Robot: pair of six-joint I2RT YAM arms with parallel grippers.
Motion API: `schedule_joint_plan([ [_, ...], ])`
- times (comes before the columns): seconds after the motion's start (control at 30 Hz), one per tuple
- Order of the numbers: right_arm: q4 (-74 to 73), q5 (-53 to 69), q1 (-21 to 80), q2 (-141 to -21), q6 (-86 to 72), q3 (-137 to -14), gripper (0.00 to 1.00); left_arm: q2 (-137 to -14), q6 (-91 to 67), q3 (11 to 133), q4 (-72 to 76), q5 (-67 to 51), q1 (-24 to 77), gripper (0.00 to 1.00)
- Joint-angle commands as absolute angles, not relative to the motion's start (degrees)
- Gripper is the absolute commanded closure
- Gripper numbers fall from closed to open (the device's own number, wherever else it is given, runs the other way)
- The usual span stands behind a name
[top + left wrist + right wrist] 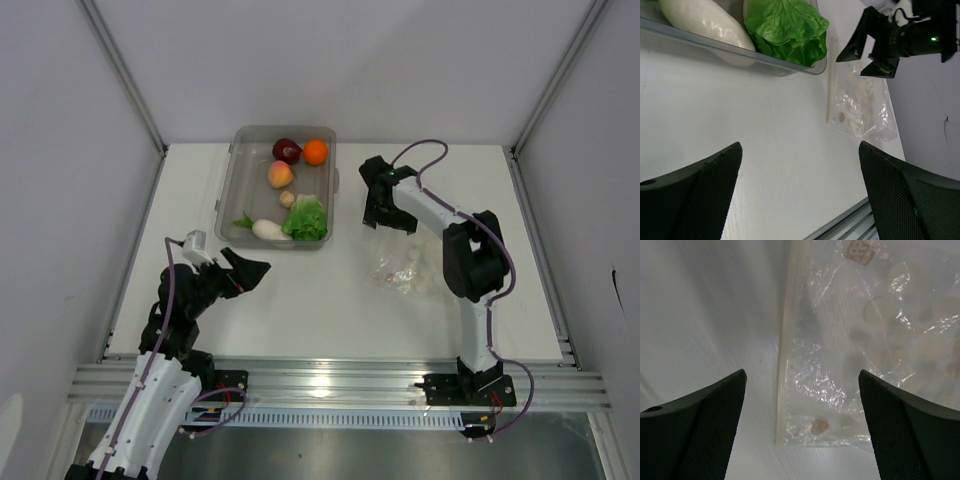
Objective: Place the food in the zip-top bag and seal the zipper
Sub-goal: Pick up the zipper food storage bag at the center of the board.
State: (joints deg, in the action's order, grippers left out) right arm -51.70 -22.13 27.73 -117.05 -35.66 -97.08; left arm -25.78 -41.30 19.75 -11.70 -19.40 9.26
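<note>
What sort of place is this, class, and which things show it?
Probably a robotics lab test cell: a white table walled by plain grey panels, a left arm and right arm bolted to an aluminium rail, and food in a grey tray.

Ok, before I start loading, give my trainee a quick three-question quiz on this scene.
1. True or false: the orange is already inside the bag.
2. Which gripper hangs over the bag? A) left B) right C) neither
3. How many food items lie in the tray?
Key: 1 false, the orange lies in the tray. 2 B, the right gripper, jaws open. 3 six.
</note>
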Motion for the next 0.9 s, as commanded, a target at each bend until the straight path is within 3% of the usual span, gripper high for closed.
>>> schedule_joint_plan([
  [0.0,-57.6,-27.2,28.6,-122.7,-39.2,-102.5,0.07,-25.1,-38.9,23.4,-10.9,-22.3,9.5,0.01],
  [0.23,-59.3,-30.6,30.1,-124.3,-40.8,-102.4,0.18,-25.2,-38.0,25.0,-12.6,-22.9,9.5,0.0],
  [0.47,-56.5,-30.7,30.7,-122.3,-40.3,-97.3,0.41,-25.9,-37.7,25.8,-13.4,-23.1,9.5,0.01],
  [0.6,-55.4,-30.5,30.6,-121.0,-40.3,-94.4,0.45,-26.2,-37.8,25.4,-13.4,-23.0,9.5,0.01],
  [0.63,-55.4,-30.7,30.7,-120.9,-40.3,-94.0,0.53,-26.2,-37.9,25.3,-13.4,-23.0,9.5,0.01],
  [0.87,-52.7,-28.8,31.0,-117.3,-38.6,-90.3,0.83,-28.0,-37.4,25.4,-9.5,-27.9,9.5,0.01],
])
